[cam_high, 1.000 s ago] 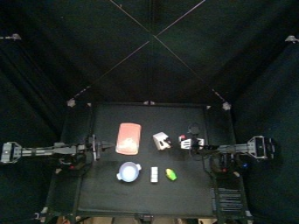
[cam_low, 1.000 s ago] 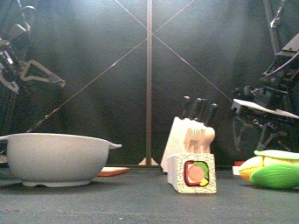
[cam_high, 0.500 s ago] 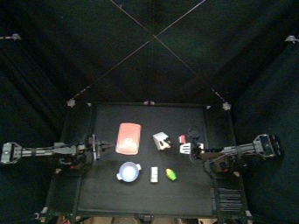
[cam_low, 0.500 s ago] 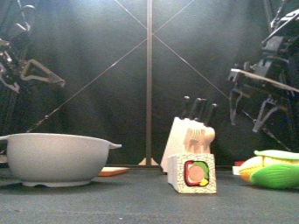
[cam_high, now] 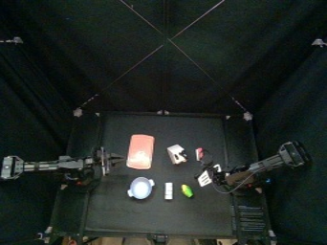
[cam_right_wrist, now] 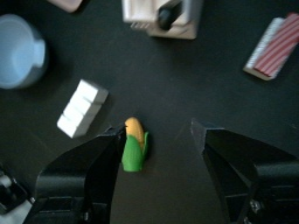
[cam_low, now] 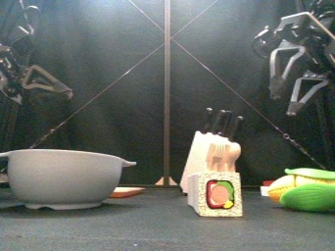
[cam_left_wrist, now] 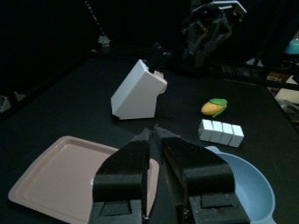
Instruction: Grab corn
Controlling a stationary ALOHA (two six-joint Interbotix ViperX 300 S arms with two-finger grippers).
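The corn point(cam_high: 186, 191) is a small yellow-green piece lying on the table near its front edge, right of the white stick point(cam_high: 169, 191). It shows large at the right in the front view point(cam_low: 308, 192). My right gripper point(cam_high: 208, 177) hangs just right of and behind it, open wide. In the right wrist view the corn point(cam_right_wrist: 135, 144) lies below the gap, close to one of the fingers point(cam_right_wrist: 107, 150), untouched. My left gripper point(cam_high: 102, 165) rests at the table's left by the orange-red pad point(cam_high: 141, 151); its jaws stand a narrow slit apart with nothing between them point(cam_left_wrist: 155, 140).
A blue-white dish point(cam_high: 141, 189) sits left of the white stick. A knife block point(cam_high: 177, 153) and a small red-striped piece point(cam_high: 200, 151) stand mid-table. In the front view the dish point(cam_low: 66, 176) and a sushi-like piece point(cam_low: 216, 194) stand near.
My right arm has swung from beside the knife block toward the table's front and now hangs by the corn. The left gripper's jaws have not visibly changed.
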